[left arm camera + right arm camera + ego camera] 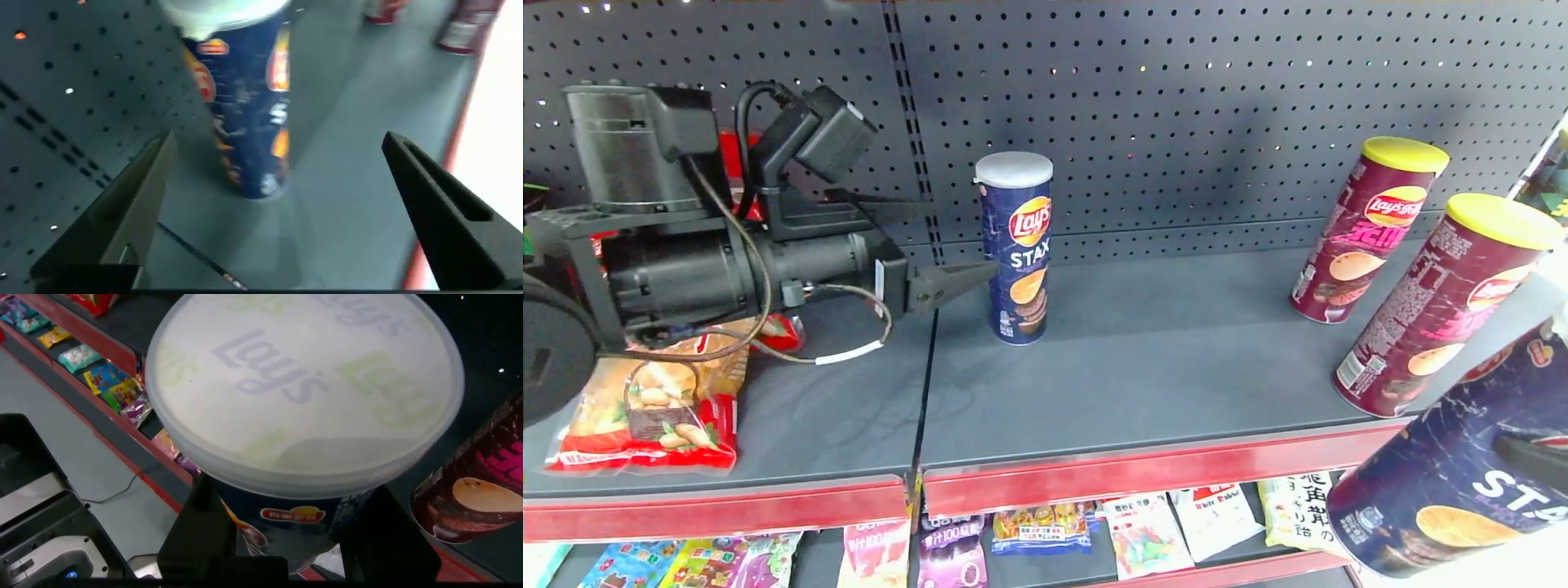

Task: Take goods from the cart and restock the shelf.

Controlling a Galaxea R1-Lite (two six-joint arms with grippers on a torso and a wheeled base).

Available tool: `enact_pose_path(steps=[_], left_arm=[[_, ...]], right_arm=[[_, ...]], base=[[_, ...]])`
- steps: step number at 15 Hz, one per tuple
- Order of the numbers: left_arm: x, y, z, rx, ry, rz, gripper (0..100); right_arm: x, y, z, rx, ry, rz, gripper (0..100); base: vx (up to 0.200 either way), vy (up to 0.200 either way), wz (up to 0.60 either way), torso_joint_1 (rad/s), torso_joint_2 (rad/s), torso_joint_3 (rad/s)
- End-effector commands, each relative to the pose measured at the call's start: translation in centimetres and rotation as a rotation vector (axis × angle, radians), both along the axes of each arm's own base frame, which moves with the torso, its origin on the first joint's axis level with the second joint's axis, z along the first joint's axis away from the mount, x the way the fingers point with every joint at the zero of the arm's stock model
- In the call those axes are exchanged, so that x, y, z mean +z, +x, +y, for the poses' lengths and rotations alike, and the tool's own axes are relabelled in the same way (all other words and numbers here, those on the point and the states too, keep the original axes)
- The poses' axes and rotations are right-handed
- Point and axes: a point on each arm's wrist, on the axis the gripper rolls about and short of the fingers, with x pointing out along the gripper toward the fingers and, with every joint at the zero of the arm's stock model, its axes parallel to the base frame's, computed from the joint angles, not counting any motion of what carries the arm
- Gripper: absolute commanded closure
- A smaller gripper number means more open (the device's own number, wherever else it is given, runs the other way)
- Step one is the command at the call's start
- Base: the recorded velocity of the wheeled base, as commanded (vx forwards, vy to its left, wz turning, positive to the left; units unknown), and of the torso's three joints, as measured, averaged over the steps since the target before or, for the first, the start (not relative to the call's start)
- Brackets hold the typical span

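Stock: one blue canister [1015, 245] is standing upright mid-shelf [1160, 359], the left gripper [279, 143] gaping beside it, while the right gripper [290, 547] is clasping a second blue canister [1445, 482], tilted, near the shelf's front edge.
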Motion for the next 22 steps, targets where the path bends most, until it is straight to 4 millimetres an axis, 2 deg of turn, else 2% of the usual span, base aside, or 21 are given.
enact_pose_path(steps=[1, 5, 12, 16, 22], left_arm=[[-0.7, 1.9, -1.3, 0.009, 0.007, 0.008, 0], [0.1, 3.7, -2.4, 0.017, -0.008, -0.028, 0], [-0.2, 5.8, -4.0, 0.044, -0.008, -0.039, 0], [-0.1, 6.7, -5.1, 0.049, -0.013, -0.053, 0], [-0.6, 7.3, -5.4, 0.063, -0.025, -0.024, 0]], right_arm=[[0.0, 0.0, 0.0, 0.0, -0.001, 0.001, 100], [0.0, 0.0, 0.0, -0.002, 0.0, 0.002, 100], [0.0, 0.1, -0.1, -0.016, 0.001, 0.005, 100], [0.0, 0.1, 0.0, -0.016, 0.001, 0.005, 100], [0.0, 0.2, -0.1, -0.023, 0.0, 0.009, 100]], base=[[0.0, 0.0, 0.0, 0.0, 0.0, 0.0], [0.0, 0.0, 0.0, 0.0, 0.0, 0.0], [0.0, 0.0, 0.0, 0.0, 0.0, 0.0], [0.0, 0.0, 0.0, 0.0, 0.0, 0.0], [0.0, 0.0, 0.0, 0.0, 0.0, 0.0]])
